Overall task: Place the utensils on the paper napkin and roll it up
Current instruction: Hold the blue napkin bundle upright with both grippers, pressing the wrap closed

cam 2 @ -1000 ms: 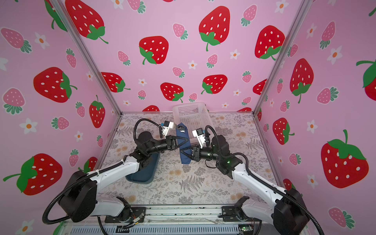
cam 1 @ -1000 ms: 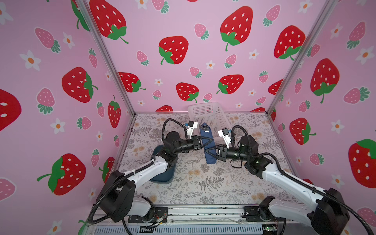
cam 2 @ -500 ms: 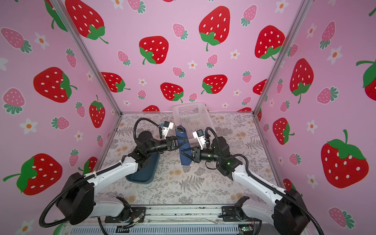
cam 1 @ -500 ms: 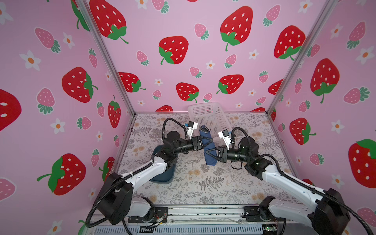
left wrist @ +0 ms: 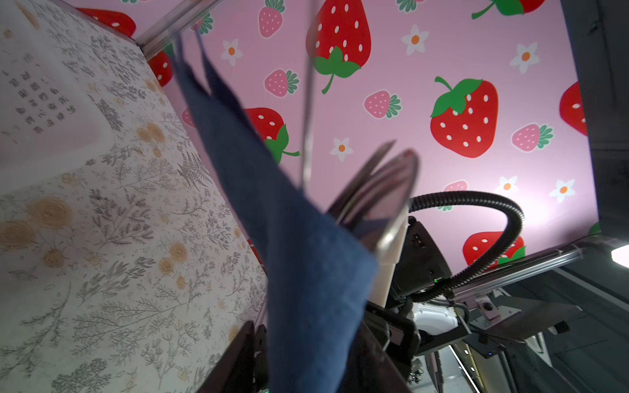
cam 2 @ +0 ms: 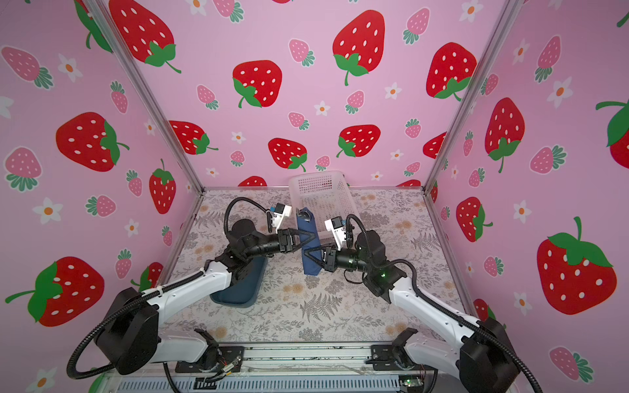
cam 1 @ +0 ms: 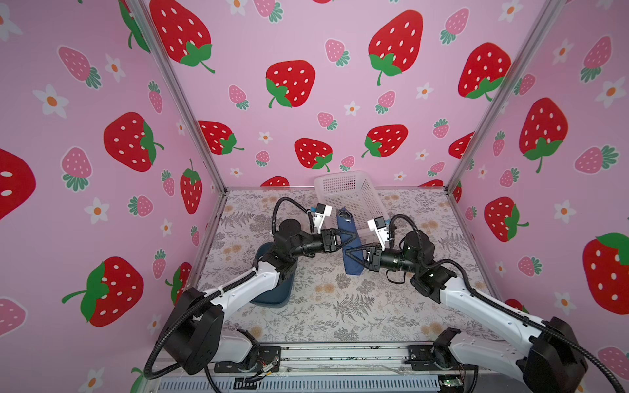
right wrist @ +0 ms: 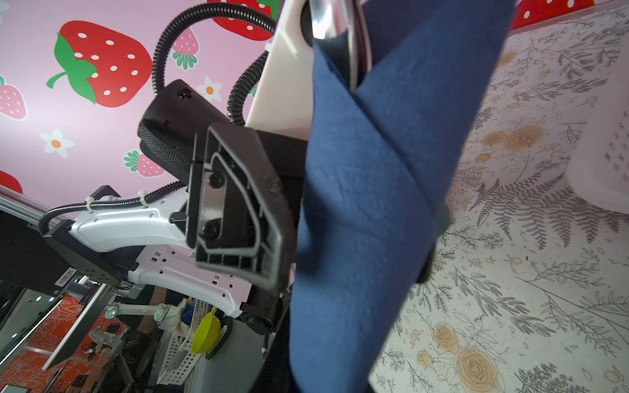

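basket (cam 1: 347,197) close behind napkin roll (cam 1: 352,263), tray (cam 1: 272,296) front-left; open tabletop (cam 1: 340,313) nearer

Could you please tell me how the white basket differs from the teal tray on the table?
The white basket is perforated and tall-walled; the teal tray is solid and shallow. The basket stands at the back, by the wall; the tray lies nearer the front, on the left, partly under the left arm. Both are rounded rectangular containers on the table.

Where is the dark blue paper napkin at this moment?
In both top views the napkin is rolled up and held up above the middle of the table, between the left gripper and the right gripper, its far end by the white basket.
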`<state>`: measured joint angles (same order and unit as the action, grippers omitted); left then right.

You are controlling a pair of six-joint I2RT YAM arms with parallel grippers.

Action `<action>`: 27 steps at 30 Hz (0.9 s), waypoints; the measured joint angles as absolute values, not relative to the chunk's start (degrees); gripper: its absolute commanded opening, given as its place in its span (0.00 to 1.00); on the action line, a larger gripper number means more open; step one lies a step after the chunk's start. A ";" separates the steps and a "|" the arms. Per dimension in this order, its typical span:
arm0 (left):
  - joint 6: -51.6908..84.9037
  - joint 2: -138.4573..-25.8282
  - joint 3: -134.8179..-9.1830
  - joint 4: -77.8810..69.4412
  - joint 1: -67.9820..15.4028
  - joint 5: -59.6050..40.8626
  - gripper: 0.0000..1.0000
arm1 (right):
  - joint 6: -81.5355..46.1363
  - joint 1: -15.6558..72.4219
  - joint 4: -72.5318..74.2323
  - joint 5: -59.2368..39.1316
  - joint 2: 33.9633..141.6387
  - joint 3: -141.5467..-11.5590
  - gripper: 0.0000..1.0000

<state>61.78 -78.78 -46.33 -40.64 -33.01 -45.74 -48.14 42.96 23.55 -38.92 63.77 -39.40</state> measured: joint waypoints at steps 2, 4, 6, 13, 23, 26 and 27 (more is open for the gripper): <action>62.41 -79.31 -46.35 -41.78 -33.01 -46.11 0.31 | -48.16 42.94 23.77 -38.92 63.77 -39.18 0.19; 63.00 -79.68 -46.33 -42.54 -33.01 -46.11 0.28 | -48.16 42.85 23.99 -38.89 63.77 -38.92 0.20; 63.29 -79.72 -46.33 -42.98 -33.01 -46.11 0.25 | -48.16 42.85 24.05 -38.85 63.77 -38.81 0.21; 63.42 -79.83 -46.33 -43.66 -33.01 -46.11 0.18 | -48.36 42.37 24.99 -38.61 62.28 -37.41 0.26; 63.24 -79.83 -46.33 -43.75 -33.06 -46.11 0.14 | -49.95 41.78 26.41 -39.66 61.63 -36.53 0.39; 63.20 -79.83 -46.33 -43.83 -33.06 -46.13 0.14 | -50.72 41.50 27.31 -40.80 61.65 -36.25 0.33; 63.18 -79.83 -46.33 -43.90 -33.06 -46.15 0.14 | -51.09 41.50 27.46 -41.08 61.67 -36.25 0.29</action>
